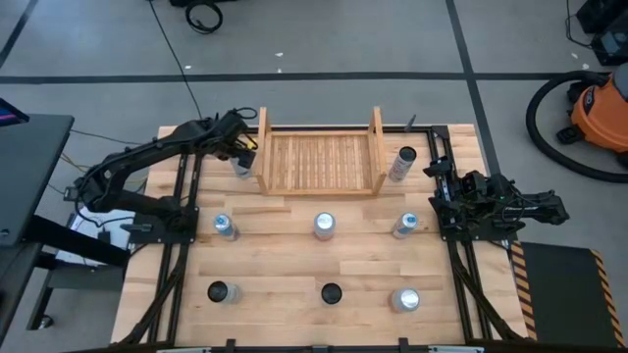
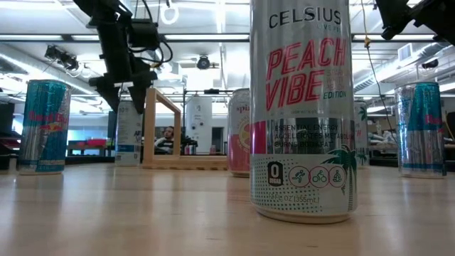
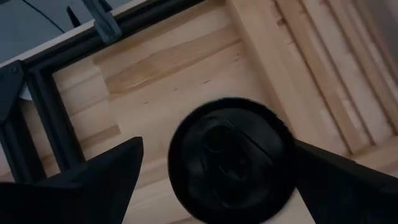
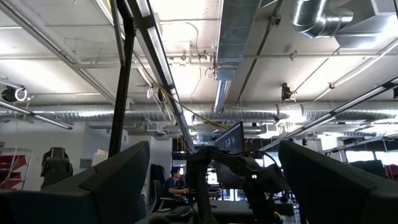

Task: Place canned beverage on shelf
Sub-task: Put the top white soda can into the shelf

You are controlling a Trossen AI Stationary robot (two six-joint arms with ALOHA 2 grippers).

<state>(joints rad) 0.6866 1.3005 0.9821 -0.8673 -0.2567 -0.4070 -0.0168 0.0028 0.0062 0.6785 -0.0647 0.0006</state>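
Note:
A can with a black top (image 3: 227,158) stands on the table just left of the light wooden shelf's left side board (image 1: 262,147). It also shows in the high view (image 1: 241,169) and the low view (image 2: 129,135). My left gripper (image 3: 219,152) is open above it, pointing down, one finger on either side of the can's top; it also shows in the high view (image 1: 240,149) and the low view (image 2: 129,87). The shelf (image 1: 319,162) holds nothing. My right gripper (image 4: 214,180) is open and empty, parked at the table's right side (image 1: 439,191). My left gripper comes at the can's top rim (image 3: 286,146) from above, fingers pointing down. One finger (image 3: 323,174) lies close against the rim and the other (image 3: 118,174) stands clear of it. I cannot tell whether the near finger touches. The can stands upright on the table.
Several other cans stand on the table: one right of the shelf (image 1: 402,165), a middle row (image 1: 226,227) (image 1: 324,226) (image 1: 404,226) and a near row (image 1: 218,292) (image 1: 331,292) (image 1: 405,299). A tall Celsius can (image 2: 302,107) stands close to the low camera.

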